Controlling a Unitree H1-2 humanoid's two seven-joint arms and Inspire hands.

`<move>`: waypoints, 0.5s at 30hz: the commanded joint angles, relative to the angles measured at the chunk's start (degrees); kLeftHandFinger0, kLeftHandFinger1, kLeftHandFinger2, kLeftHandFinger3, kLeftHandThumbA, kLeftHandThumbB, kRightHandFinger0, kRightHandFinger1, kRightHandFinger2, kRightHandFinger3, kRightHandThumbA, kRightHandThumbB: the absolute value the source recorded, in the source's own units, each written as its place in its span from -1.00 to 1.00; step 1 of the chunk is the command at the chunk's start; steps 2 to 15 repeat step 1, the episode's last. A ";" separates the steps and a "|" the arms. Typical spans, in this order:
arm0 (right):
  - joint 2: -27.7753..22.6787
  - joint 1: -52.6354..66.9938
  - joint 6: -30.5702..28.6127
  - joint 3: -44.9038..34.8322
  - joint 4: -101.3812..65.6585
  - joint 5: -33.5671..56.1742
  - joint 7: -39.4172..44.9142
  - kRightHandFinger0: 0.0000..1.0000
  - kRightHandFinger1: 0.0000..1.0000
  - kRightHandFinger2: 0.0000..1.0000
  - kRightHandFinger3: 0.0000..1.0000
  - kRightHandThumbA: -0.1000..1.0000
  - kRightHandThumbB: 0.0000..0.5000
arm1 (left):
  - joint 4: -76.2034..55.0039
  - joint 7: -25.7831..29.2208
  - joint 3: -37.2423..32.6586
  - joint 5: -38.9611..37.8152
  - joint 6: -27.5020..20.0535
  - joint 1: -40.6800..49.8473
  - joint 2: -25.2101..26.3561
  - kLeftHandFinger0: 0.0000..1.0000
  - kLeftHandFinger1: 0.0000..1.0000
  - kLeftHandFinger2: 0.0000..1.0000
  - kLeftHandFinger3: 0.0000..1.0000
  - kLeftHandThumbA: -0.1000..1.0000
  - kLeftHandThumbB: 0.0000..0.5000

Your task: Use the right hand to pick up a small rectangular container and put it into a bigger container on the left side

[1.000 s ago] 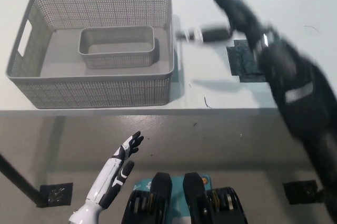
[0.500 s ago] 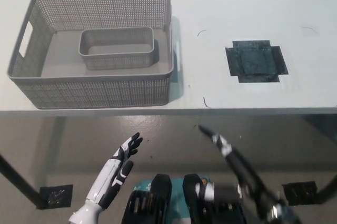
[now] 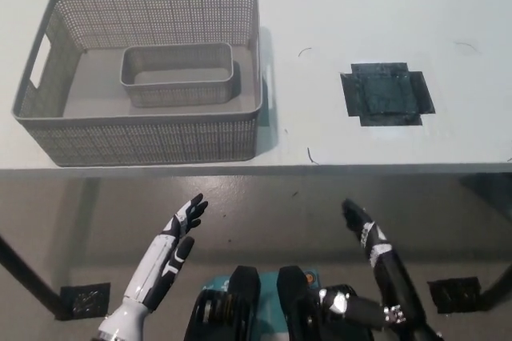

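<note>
Inside the big grey basket (image 3: 48, 129) near the tabletop's (image 3: 360, 13) left edge, the small rectangular container (image 3: 178, 74) lies flat, toward the basket's right wall. Below the tabletop's front edge, the black right hand (image 3: 370, 237) and the white left hand (image 3: 178, 233) hang open, holding nothing.

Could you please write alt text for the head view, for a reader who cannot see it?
A small grey container sits inside a bigger grey basket at the white table's left. Both hands, the white left hand and black right hand, hang open below the table edge, holding nothing.
</note>
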 commanded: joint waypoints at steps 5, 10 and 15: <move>1.66 -3.73 -0.10 -1.07 1.57 5.91 0.62 1.00 1.00 1.00 1.00 1.00 -0.57 | -0.24 1.26 1.07 -0.14 -2.41 -1.70 0.58 1.00 1.00 1.00 1.00 1.00 0.40; 1.66 -3.73 -0.10 -1.07 1.57 5.91 0.62 1.00 1.00 1.00 1.00 1.00 -0.57 | -0.24 1.26 1.07 -0.14 -2.41 -1.70 0.58 1.00 1.00 1.00 1.00 1.00 0.40; 1.66 -3.73 -0.10 -1.07 1.57 5.91 0.62 1.00 1.00 1.00 1.00 1.00 -0.57 | -0.24 1.26 1.07 -0.14 -2.41 -1.70 0.58 1.00 1.00 1.00 1.00 1.00 0.40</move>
